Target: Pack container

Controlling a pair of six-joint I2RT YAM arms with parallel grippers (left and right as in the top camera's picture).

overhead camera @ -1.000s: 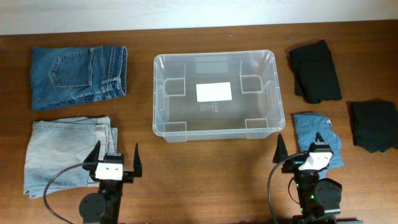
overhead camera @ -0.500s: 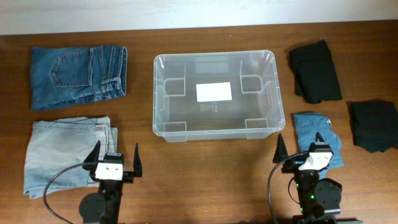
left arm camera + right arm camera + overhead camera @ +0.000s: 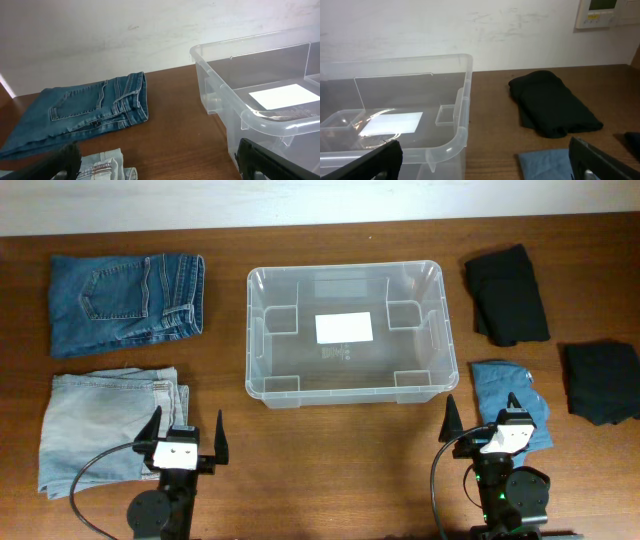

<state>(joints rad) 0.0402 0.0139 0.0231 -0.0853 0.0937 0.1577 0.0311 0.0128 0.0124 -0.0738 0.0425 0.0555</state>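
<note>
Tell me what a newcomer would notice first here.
The clear container sits empty mid-table, a white label on its base. To its left lie folded dark jeans and pale jeans; to its right a black bundle, a second black bundle and a light blue cloth.

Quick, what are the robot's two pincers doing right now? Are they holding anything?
Left pincer: open, holding nothing.
Right pincer: open, holding nothing.

Clear container [image 3: 252, 330], white label [image 3: 343, 327]; dark blue jeans [image 3: 125, 302], pale blue jeans [image 3: 100, 425], black garments [image 3: 508, 295] [image 3: 600, 380], brown table [image 3: 330, 450]
</note>
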